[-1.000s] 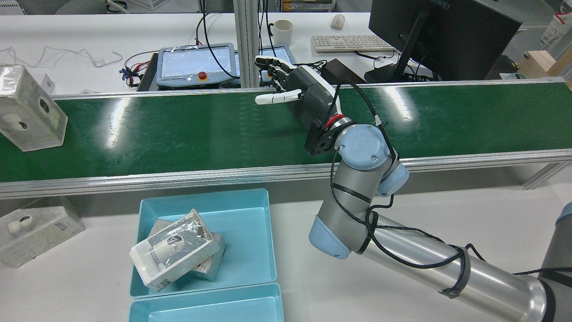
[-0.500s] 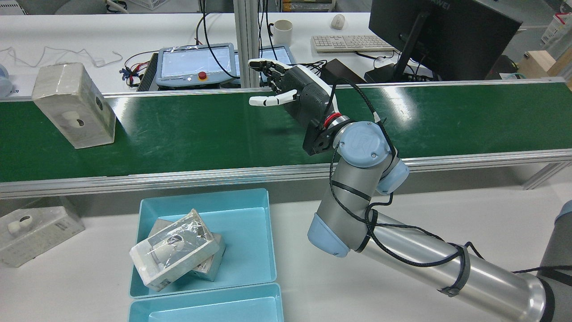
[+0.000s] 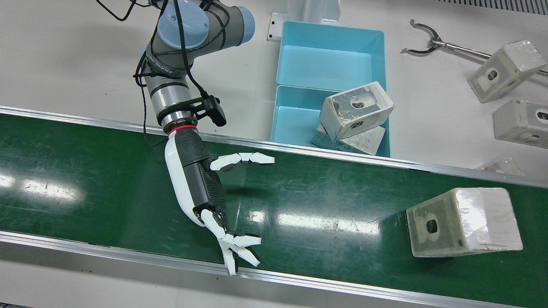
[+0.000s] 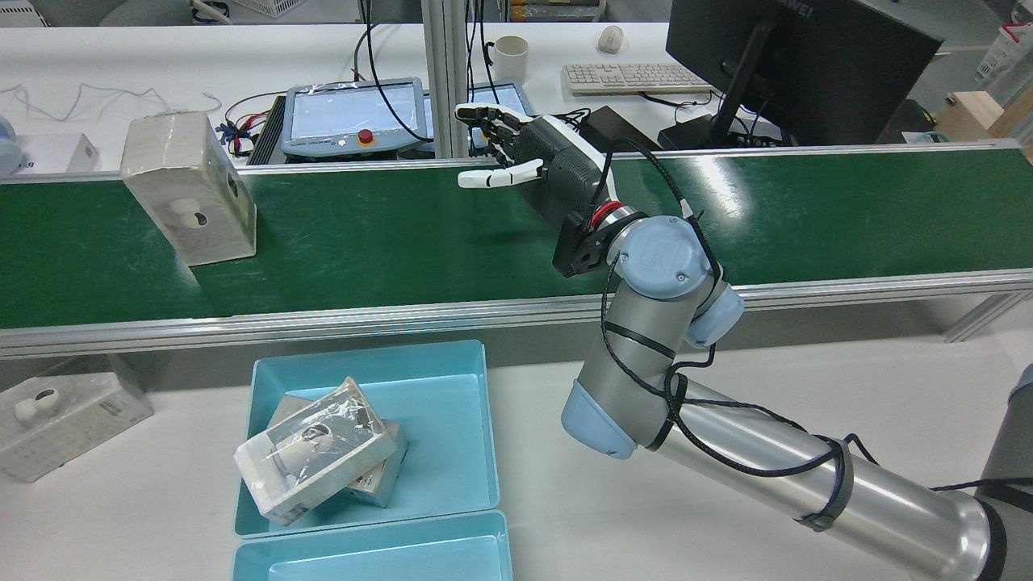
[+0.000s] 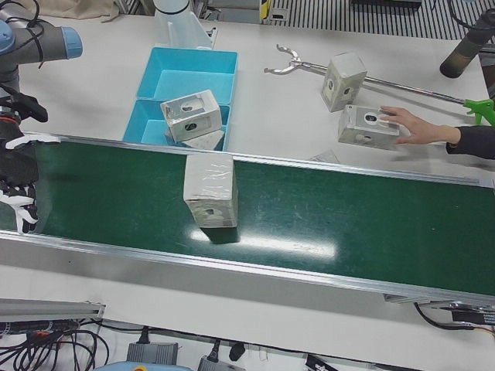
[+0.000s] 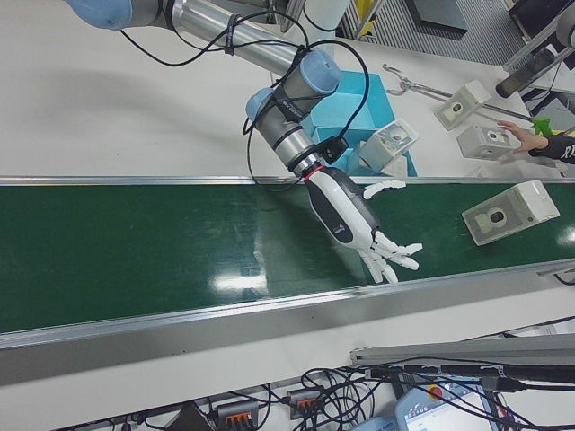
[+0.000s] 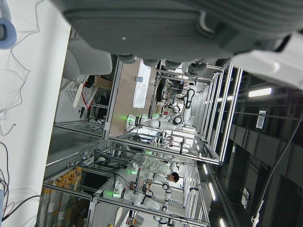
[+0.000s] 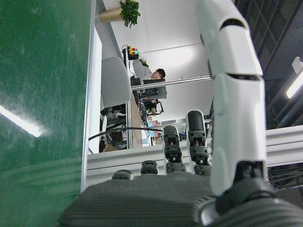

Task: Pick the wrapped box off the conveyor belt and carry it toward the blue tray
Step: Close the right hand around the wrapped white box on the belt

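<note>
A wrapped box (image 3: 464, 222) stands on the green conveyor belt (image 3: 342, 192), apart from my right hand. It also shows in the rear view (image 4: 190, 187), the left-front view (image 5: 210, 190) and the right-front view (image 6: 508, 212). My right hand (image 3: 201, 188) hovers over the belt, open and empty, fingers spread toward the belt's far rail; it also shows in the rear view (image 4: 549, 177). The blue tray (image 4: 452, 420) beside the belt holds two wrapped boxes. My left hand (image 7: 165, 28) shows only as a dark palm edge in its own view.
A second blue tray (image 3: 329, 55) adjoins the first. Loose wrapped boxes (image 3: 505, 70) and a grabber tool (image 3: 428, 40) lie on the white table. A person's hand (image 5: 418, 127) rests on one box. A monitor (image 4: 799, 56) and keyboard (image 4: 633, 78) stand beyond the belt.
The wrapped box has travelled along the belt toward my right hand, rightward in the rear view. The right hand swayed slightly and stays open.
</note>
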You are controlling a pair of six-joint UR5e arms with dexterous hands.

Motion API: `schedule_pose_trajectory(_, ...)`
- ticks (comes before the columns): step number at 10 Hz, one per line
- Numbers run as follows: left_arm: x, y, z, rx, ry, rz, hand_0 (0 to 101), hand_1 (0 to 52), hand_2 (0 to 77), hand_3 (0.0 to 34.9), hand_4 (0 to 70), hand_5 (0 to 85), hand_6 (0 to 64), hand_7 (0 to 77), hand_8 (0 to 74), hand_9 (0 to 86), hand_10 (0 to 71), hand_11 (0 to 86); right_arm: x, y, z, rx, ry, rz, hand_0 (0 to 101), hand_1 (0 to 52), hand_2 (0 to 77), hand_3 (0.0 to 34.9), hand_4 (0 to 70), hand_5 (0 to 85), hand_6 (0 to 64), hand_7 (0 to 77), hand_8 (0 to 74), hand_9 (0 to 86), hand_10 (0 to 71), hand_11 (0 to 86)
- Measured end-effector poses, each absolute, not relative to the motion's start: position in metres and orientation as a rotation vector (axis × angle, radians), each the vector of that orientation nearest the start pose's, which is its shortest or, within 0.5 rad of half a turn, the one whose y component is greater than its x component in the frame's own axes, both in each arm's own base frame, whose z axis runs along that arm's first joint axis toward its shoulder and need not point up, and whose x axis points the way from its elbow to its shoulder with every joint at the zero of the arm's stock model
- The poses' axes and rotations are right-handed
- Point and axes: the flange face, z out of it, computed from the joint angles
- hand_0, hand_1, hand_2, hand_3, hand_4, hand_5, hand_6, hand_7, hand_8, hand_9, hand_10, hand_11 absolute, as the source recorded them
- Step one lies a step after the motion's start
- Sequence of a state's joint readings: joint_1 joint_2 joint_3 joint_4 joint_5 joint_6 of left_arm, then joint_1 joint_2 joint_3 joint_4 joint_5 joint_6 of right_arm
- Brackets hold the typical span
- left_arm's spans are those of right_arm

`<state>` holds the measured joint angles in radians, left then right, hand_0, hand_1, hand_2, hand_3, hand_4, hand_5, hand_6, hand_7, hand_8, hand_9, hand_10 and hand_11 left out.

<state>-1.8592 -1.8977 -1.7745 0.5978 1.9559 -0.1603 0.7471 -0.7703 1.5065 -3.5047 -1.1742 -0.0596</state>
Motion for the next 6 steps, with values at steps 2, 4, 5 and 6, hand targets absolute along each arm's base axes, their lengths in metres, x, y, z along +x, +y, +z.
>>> schedule_pose_trajectory(2, -0.2512, -0.5098, 0.4722, -0.31, 2.174, -2.335, 0, 0.0, 1.1, 0.0, 0.0, 1.1, 0.5, 0.5, 0.5, 0.5, 0.5, 0.5, -0.4091, -0.6152, 0.2556, 0.675, 2.652, -1.868, 50, 16.9, 18.0, 4.6, 15.3, 27.8, 6.0, 9.8, 1.1, 3.8, 0.0, 1.1)
schedule_pose_trajectory(4, -0.2512, -0.5098, 0.4722, -0.31, 2.174, -2.335, 0, 0.0, 0.5, 0.0, 0.0, 1.1, 0.5, 0.0, 0.5, 0.0, 0.5, 0.5, -0.4085, -0.6164, 0.2559, 0.698, 2.67, -1.857, 52, 20.2, 21.8, 1.1, 18.0, 31.1, 8.7, 11.4, 0.0, 6.0, 0.0, 1.1)
schedule_pose_trajectory(5, -0.2512, -0.5098, 0.4722, -0.31, 2.174, -2.335, 0, 0.0, 0.5, 0.0, 0.0, 1.1, 0.5, 0.0, 0.5, 0.0, 0.5, 0.5, -0.4088, -0.6173, 0.2576, 0.703, 2.674, -1.861, 51, 18.0, 20.2, 0.0, 18.0, 29.5, 8.7, 10.4, 3.3, 5.4, 0.0, 1.1)
schedule_pose_trajectory(6, -0.2512, -0.5098, 0.4722, -0.31, 2.174, -2.335, 0, 0.0, 0.5, 0.0, 0.0, 1.1, 0.5, 0.5, 0.5, 0.5, 0.5, 0.5, -0.4097, -0.619, 0.2603, 0.7, 2.674, -1.871, 51, 18.0, 20.2, 0.0, 18.0, 29.5, 8.7, 10.4, 3.3, 5.4, 0.0, 1.1)
